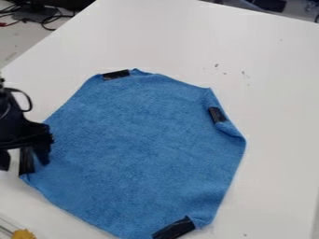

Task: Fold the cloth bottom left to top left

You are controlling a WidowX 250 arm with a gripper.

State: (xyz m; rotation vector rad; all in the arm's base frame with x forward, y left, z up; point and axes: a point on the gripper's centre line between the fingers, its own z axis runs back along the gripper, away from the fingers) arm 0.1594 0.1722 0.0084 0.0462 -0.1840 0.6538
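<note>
Cloth (pixel 140 149), blue, tape-tabbed; spread mostly flat on white table (pixel 280 70).
Gripper (pixel 24 164): at cloth's left corner, fingers parted, apparently nothing clamped; black tape (pixel 26 160) appears between them, presumably so that closing there would catch the corner for folding.

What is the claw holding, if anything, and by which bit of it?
Nothing, it seems: the claw is open, its fingers apart on either side of the black strip at the left corner of the cloth.
</note>
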